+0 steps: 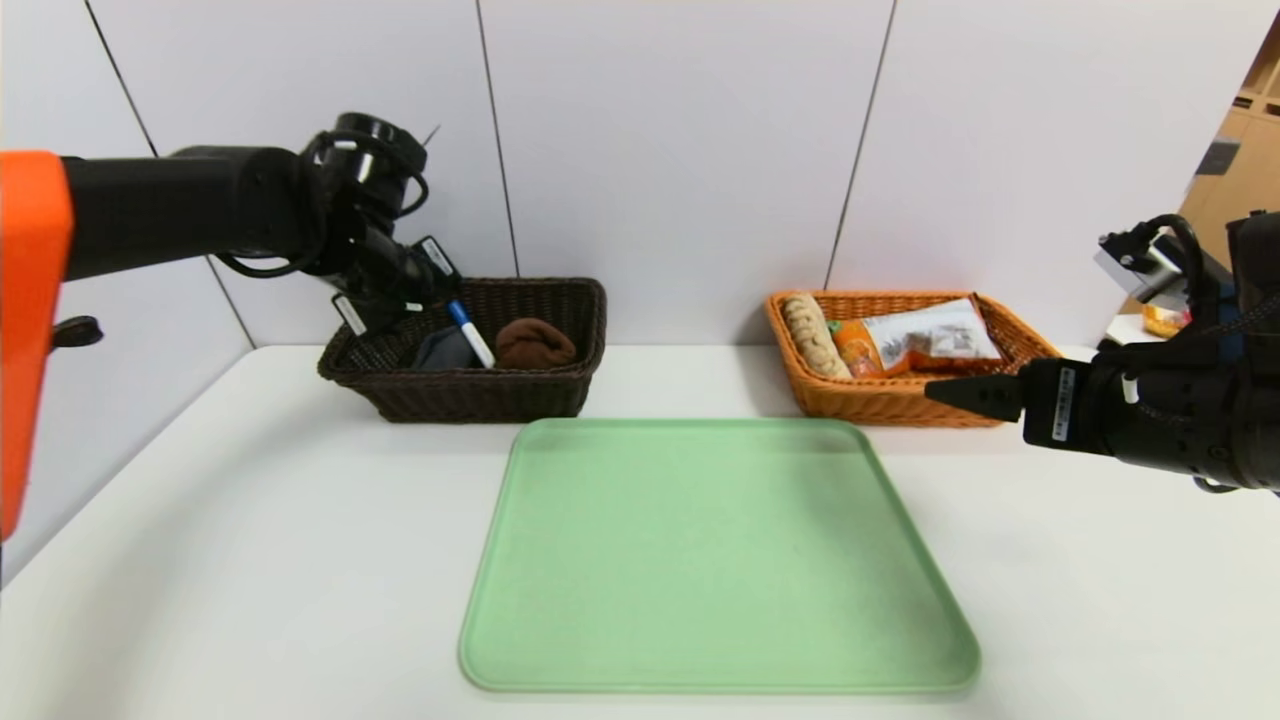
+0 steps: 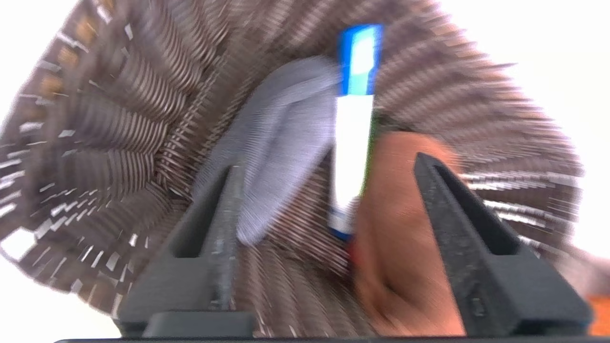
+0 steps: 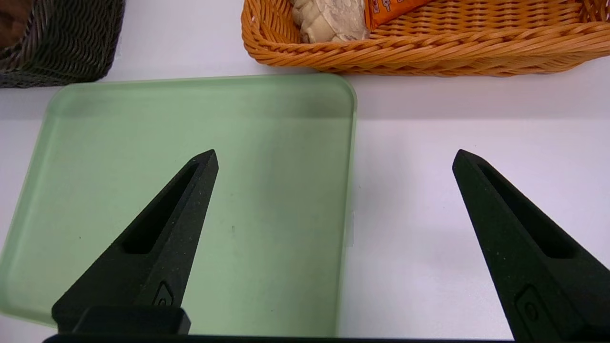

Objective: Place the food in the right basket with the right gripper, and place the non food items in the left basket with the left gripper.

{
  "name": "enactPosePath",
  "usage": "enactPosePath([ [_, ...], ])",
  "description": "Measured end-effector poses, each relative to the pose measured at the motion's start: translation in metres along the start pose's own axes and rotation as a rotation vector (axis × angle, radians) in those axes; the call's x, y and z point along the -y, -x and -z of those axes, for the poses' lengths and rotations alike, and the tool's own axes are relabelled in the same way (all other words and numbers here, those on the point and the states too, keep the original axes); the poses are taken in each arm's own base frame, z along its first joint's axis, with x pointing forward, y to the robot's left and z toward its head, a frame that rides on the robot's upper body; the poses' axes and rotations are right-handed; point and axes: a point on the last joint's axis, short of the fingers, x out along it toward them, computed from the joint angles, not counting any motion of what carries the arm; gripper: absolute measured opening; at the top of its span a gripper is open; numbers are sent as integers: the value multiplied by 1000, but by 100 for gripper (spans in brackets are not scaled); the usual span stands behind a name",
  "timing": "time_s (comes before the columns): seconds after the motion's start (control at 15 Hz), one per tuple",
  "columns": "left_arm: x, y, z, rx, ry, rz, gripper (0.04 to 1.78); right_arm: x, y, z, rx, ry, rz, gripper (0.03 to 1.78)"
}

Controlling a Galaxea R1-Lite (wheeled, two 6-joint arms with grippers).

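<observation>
Two woven wicker baskets on the table, both rectangular with flared sides. The dark brown, near-black wicker basket [image 1: 470, 385] sits at the back left; the orange-tan wicker basket [image 1: 880, 400] at the back right. Between and in front of them lies one pale green rectangular plastic tray [image 1: 715, 555] with rounded corners.

Dark basket holds three things that can be counted: one rolled brown towel [image 1: 535, 343], one folded grey cloth [image 1: 445, 350], one white marker with a blue cap [image 1: 470, 333] leaning between the two. In the left wrist view a small spot of red shows beside the towel; too blurred to name.

Orange basket holds two: one beige-and-brown marbled bread roll [image 1: 810, 335] along its left side, and one long orange snack bag with a white-grey printed back [image 1: 915, 345] lying beside it.

Left gripper [image 2: 329, 166] reaches over the near-left corner of the dark basket, pointed down into it, jaws spread wide with nothing between them. Right gripper [image 3: 333, 157] slants down at the right of the table, in front of the orange basket, jaws spread, holding nothing; it points across the tray's right edge.

Surface: white tabletop [image 1: 250, 560]. Behind: white panelled wall [image 1: 680, 150] with dark seams.
</observation>
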Motion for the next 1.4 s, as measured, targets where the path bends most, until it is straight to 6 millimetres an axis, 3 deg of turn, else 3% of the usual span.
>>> enactPosePath([
  [0.2,8,71,-14,80,-84,107,142,-1,2,-6,49,4,-13,170],
  [0.33,1,118,-10,105,-231,158,148,0,5,-9,51,22,6,170],
  [0.53,-39,177,13,112,-518,163,155,7,18,-10,-12,56,65,170],
  [0.73,-87,227,36,184,-726,145,160,18,46,-4,-50,69,120,171],
  [0.87,-121,254,51,265,-769,80,162,27,70,-3,7,57,159,171],
  [1.07,-174,283,75,365,-699,-37,165,35,109,10,139,33,199,171],
  [1.4,-245,309,141,506,-586,-77,167,37,162,70,376,39,194,171],
])
